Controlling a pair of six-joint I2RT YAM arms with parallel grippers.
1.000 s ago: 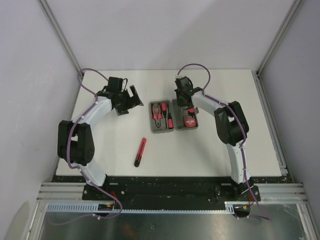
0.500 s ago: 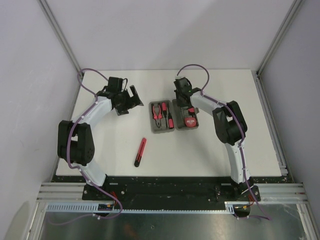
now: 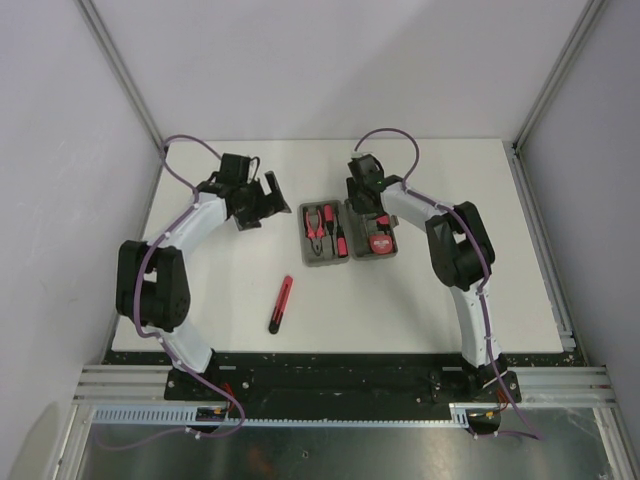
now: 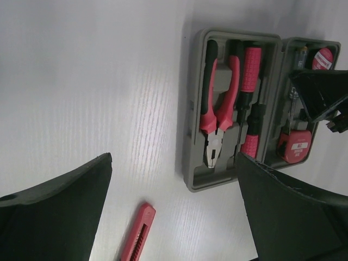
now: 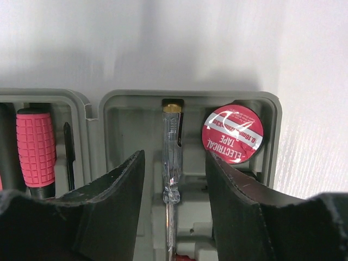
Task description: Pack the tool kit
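The grey tool kit case (image 3: 345, 260) lies open in the middle of the table, with its two halves side by side. The left half holds red-and-black pliers (image 4: 217, 109) and a red-handled screwdriver (image 5: 36, 155). A clear-handled screwdriver (image 5: 171, 130) lies in a recess of the right half, beside a red roll of electrical tape (image 5: 232, 134) and a red tape measure (image 4: 295, 147). My right gripper (image 5: 175, 157) is open, with one finger on each side of the clear screwdriver and apart from it. My left gripper (image 4: 173, 163) hangs wide open left of the case, holding nothing.
A red utility knife (image 3: 281, 304) lies loose on the white table (image 3: 200, 300), in front of the case and to its left; its tip shows in the left wrist view (image 4: 137, 239). Grey walls close in the table at the back and sides.
My right gripper's jaws have opened from nearly shut, leaving the clear-handled screwdriver lying in the case. The left gripper has shifted slightly and stays open.
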